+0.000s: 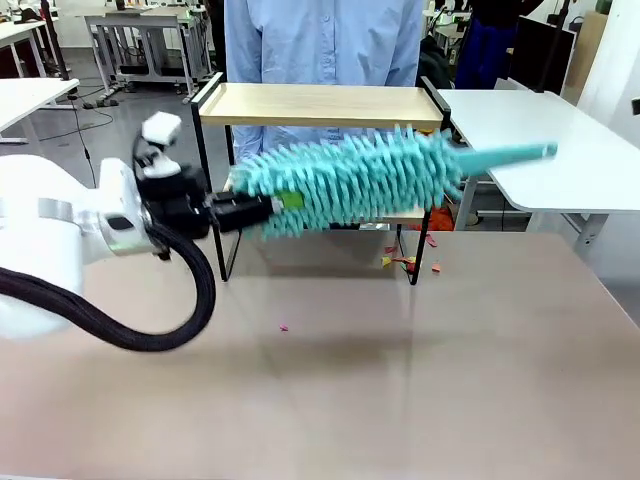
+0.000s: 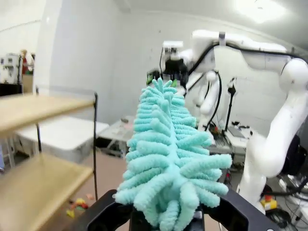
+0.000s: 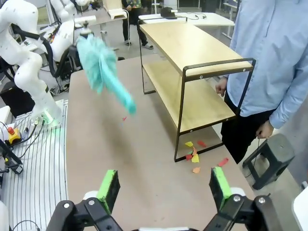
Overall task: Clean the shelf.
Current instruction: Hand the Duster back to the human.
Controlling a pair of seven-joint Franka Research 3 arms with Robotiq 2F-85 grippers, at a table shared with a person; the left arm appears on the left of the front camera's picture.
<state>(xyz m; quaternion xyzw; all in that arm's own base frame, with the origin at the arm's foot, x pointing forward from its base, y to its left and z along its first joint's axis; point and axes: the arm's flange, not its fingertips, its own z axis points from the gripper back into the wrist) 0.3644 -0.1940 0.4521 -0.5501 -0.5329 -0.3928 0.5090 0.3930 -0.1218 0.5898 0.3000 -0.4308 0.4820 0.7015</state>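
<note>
The shelf (image 1: 320, 105) stands just behind the fluffy duster (image 1: 350, 180), which lies sideways, pinched by the left gripper (image 1: 262, 208); the right gripper (image 3: 163, 187) is spread.

Bright, even indoor light; a ceiling lamp (image 2: 260, 8) glares at the top of the left wrist view. The duster (image 1: 350, 180) is motion-blurred in the front view and the shelf (image 2: 33, 144) soft in the left wrist view. Wrist views bend at the edges; table (image 1: 400, 380) shadows are faint.
</note>
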